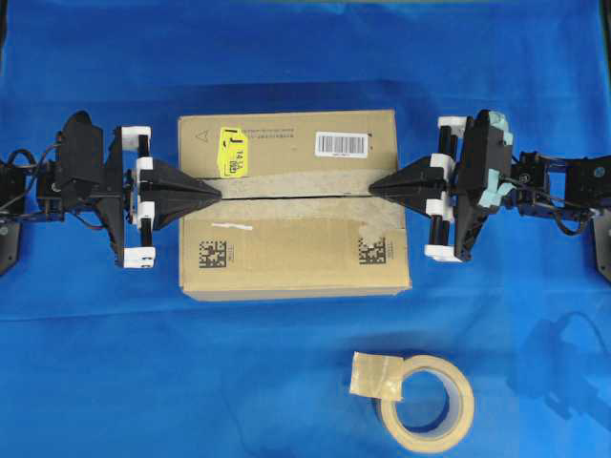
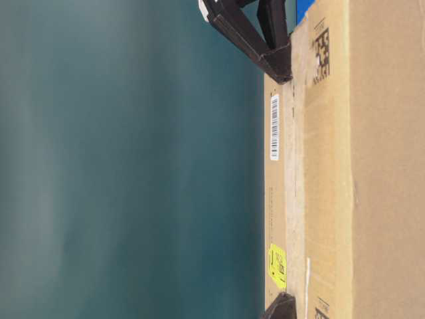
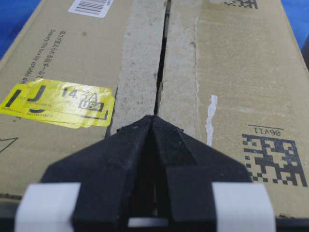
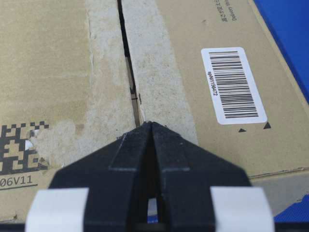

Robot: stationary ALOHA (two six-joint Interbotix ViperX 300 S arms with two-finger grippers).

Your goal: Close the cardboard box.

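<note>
The cardboard box point(image 1: 294, 205) sits on the blue tabletop point(image 1: 95, 363) between the two arms, and from where I stand it looks all but closed. Both long top flaps lie flat and meet along a narrow dark seam point(image 3: 161, 67) running straight from one set of fingers to the other. The left gripper point(image 1: 218, 191) has its fingers pressed together into a point, holding nothing, its tip resting at the left end of that seam. The right gripper point(image 1: 374, 186) mirrors it at the opposite end, fingers also together and empty. Just beyond the right tip the seam gapes slightly, with a flap edge showing inside. I judge the folding done; what may remain is pressing the flaps fully level, then drawing back. A tape roll point(image 1: 425, 403) lies well apart from both fingers, on the near side of the box.
</note>
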